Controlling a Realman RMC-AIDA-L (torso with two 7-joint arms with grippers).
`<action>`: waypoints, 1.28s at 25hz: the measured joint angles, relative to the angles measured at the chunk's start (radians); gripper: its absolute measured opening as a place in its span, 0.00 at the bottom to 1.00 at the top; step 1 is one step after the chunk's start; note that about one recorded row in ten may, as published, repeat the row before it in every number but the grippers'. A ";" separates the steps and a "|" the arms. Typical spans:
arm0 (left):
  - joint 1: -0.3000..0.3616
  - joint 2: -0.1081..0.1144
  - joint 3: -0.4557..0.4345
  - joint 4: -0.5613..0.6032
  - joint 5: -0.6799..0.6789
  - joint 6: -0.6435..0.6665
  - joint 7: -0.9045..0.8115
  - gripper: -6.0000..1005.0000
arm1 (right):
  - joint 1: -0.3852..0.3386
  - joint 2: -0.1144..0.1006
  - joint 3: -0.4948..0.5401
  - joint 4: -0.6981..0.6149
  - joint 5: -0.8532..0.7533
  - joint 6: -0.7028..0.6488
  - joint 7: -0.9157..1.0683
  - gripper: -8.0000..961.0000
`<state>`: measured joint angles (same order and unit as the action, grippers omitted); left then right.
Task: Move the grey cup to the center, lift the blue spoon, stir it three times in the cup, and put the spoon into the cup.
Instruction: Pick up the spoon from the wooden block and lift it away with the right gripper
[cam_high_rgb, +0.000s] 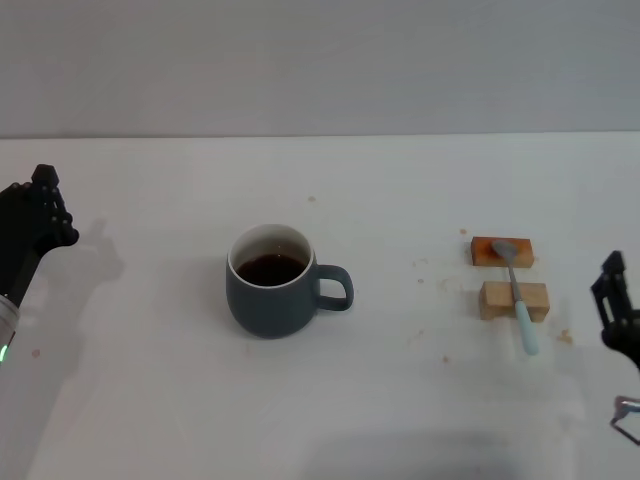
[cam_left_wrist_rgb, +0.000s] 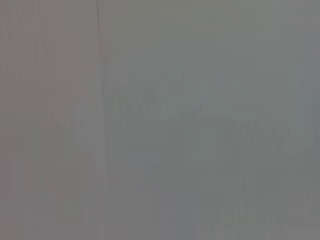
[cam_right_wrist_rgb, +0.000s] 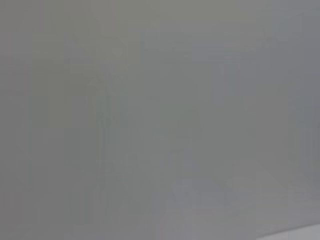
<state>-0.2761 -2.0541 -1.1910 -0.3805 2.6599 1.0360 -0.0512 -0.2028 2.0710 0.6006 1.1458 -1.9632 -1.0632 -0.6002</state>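
The grey cup (cam_high_rgb: 275, 281) stands upright near the middle of the white table, holding dark liquid, its handle pointing right. To its right the blue spoon (cam_high_rgb: 517, 292) lies across two wooden blocks, bowl on the far block and pale handle toward the front. My left gripper (cam_high_rgb: 45, 208) hovers at the far left edge, well away from the cup. At the far right edge my right gripper (cam_high_rgb: 612, 290) sits just right of the spoon, apart from it. Both wrist views show only blank grey surface.
The two small wooden blocks (cam_high_rgb: 502, 251) (cam_high_rgb: 514, 299) carry the spoon. A few crumbs dot the white table (cam_high_rgb: 420, 400) around the blocks. Behind the table rises a plain grey wall.
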 joint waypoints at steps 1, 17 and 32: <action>-0.001 0.000 0.000 0.002 0.000 0.000 0.000 0.00 | 0.009 0.000 -0.006 -0.012 0.006 0.003 0.000 0.75; 0.004 0.000 0.007 -0.003 0.002 0.000 0.001 0.00 | 0.032 -0.007 -0.058 -0.083 0.017 0.045 0.005 0.75; 0.012 -0.003 0.008 -0.005 0.003 0.006 0.001 0.00 | 0.034 -0.028 -0.062 -0.079 0.017 0.139 0.013 0.75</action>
<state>-0.2646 -2.0567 -1.1833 -0.3850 2.6626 1.0418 -0.0506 -0.1685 2.0426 0.5384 1.0670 -1.9465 -0.9240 -0.5874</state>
